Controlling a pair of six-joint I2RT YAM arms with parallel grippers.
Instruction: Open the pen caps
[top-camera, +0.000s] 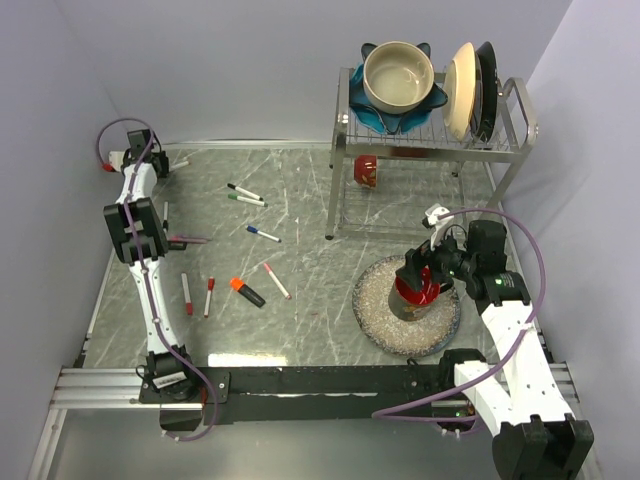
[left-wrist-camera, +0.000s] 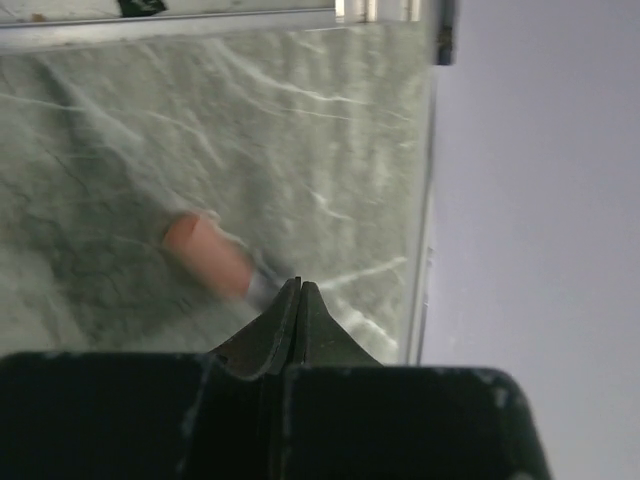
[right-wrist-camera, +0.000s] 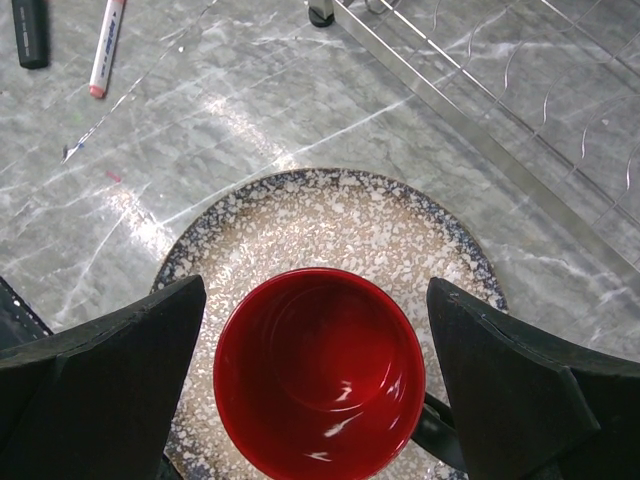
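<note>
Left end effector (left-wrist-camera: 300, 290) sits pinched together just beside a blurred reddish pen cap (left-wrist-camera: 205, 255), right end effector (right-wrist-camera: 318, 330) spread astride red mug (right-wrist-camera: 320, 400); caps likely light, stiff, slick, so pinch crosswise mid-cap.

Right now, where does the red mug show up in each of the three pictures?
Top external: lower right, red mug on the speckled plate.
Left wrist: not in it.
Right wrist: bottom centre.
Shared landmark: that speckled plate, seen in both those views.
</note>
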